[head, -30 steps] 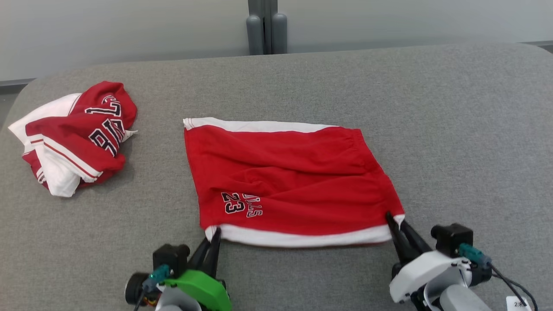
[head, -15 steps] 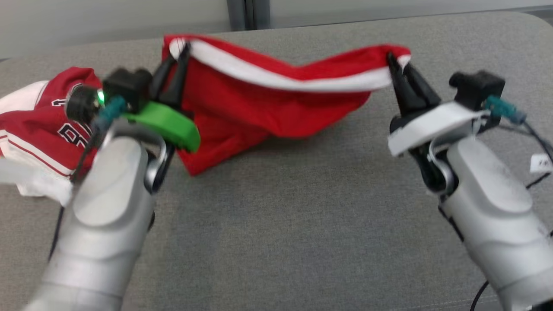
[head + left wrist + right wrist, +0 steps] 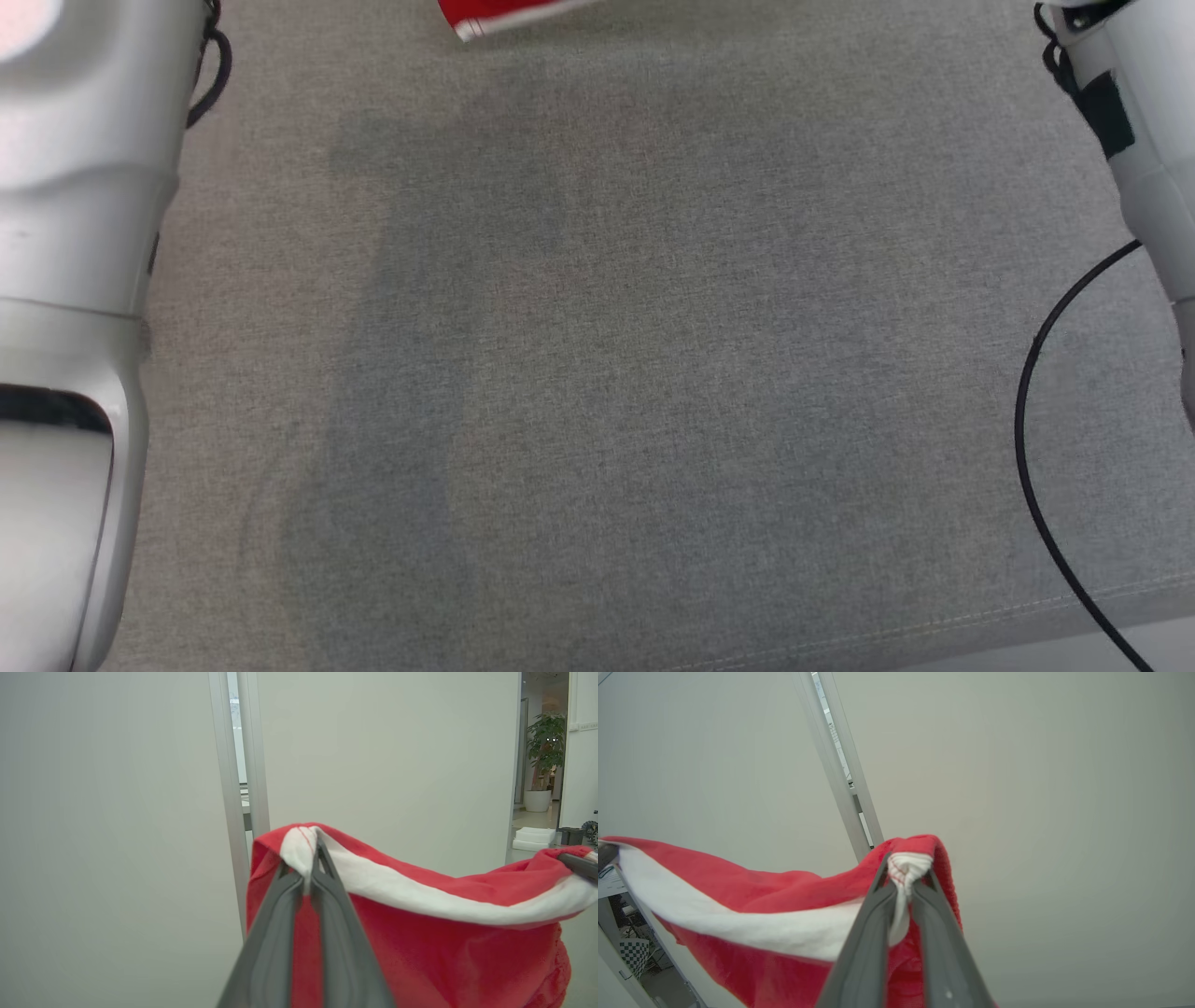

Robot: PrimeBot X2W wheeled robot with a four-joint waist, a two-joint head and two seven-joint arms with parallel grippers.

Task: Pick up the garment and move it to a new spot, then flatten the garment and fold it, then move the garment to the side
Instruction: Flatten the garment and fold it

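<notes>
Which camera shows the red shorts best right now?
The left wrist view: the red shorts hang wide across it, pinched at one corner in the left gripper. The right wrist view shows one end bunched in the right gripper. The head view catches a corner at its top edge.

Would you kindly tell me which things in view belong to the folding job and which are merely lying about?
Job:
red shorts
left gripper, shut on one corner
right gripper, shut on the other
grey surface

Lying about:
potted plant
checkerboard

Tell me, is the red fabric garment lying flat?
No, the red white-trimmed garment hangs in the air, pinched by the left fingers.
</notes>
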